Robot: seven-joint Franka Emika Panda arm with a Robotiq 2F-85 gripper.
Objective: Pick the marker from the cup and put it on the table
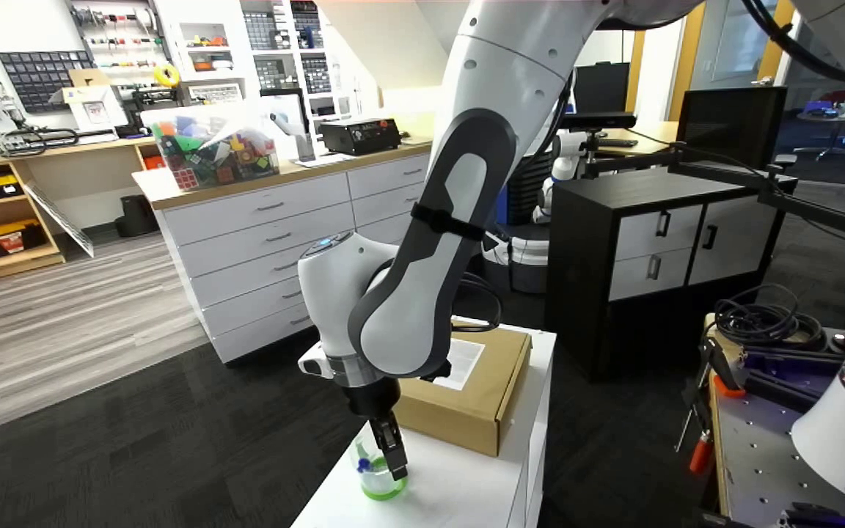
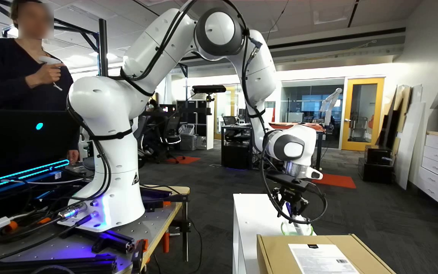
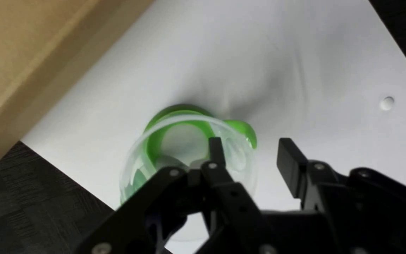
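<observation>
The cup (image 1: 382,490), clear with a light-green base, stands on the white table (image 1: 452,484); it also shows in the wrist view (image 3: 160,114). The marker stands tilted in the cup. Its blue end (image 1: 364,464) shows in an exterior view, and its pale body (image 2: 298,228) shows through the cup wall. In the wrist view the marker is mostly hidden behind a finger. My gripper (image 3: 250,151) is open and points down at the cup. In the wrist view one finger overlaps the cup's opening and the other is right of the cup, over the table.
A flat brown cardboard box (image 1: 459,411) lies on the table close to the cup. The table's edge (image 3: 65,173) is near the cup, with dark floor beyond. A cable loop (image 2: 323,207) hangs around the gripper. A person (image 2: 21,76) stands behind the robot base.
</observation>
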